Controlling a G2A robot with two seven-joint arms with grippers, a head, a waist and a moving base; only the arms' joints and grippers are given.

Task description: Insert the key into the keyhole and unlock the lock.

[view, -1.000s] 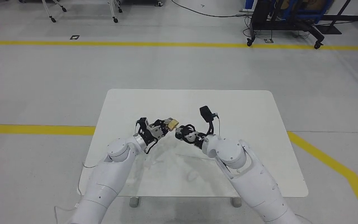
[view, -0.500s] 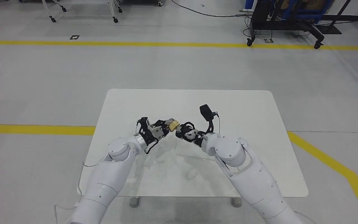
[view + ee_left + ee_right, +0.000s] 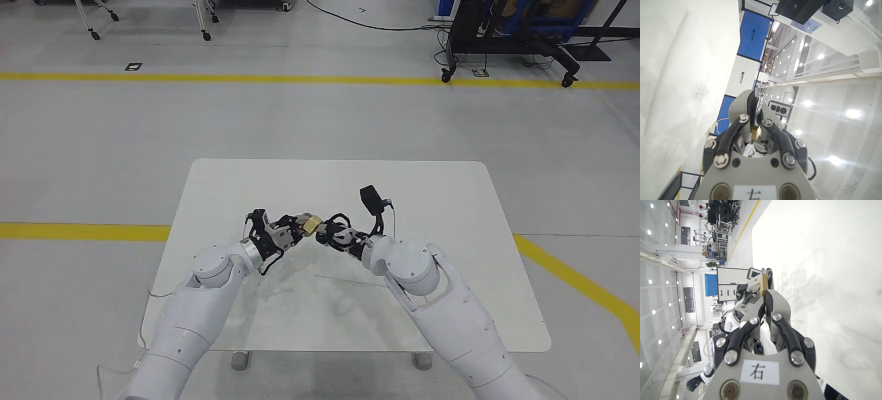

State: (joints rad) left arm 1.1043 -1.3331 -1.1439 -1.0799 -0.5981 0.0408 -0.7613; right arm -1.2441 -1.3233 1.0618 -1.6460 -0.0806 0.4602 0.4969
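The lock (image 3: 763,284) is held over the middle of the table (image 3: 450,200). The left gripper (image 3: 298,224) is clamped on its brass sides. In the right wrist view the shackle (image 3: 763,270) is at the far end. The lock's bottom end faces the right gripper (image 3: 765,295) and is touching its fingertips, or all but touching them.

The lock's long axis lies nearly in line with the right fingers. Judge the coming move as a push straight along that line, followed by a twist about it.

The right gripper's fingers are drawn close together. Treat them as pinching the key. The key and the keyhole are both hidden where the fingertips meet the lock. You cannot tell whether the blade is at the mouth, part way in, or seated.

In the top view the right gripper lies just to the right of the lock and slightly nearer the robot. The left gripper comes in from the opposite side. The right arm is the working arm and the left arm only braces.

All table edges are well apart from both grippers, so you have room to draw back along the axis. The tight spot is between the two grippers. A twist may bring the right fingers against the left pads.
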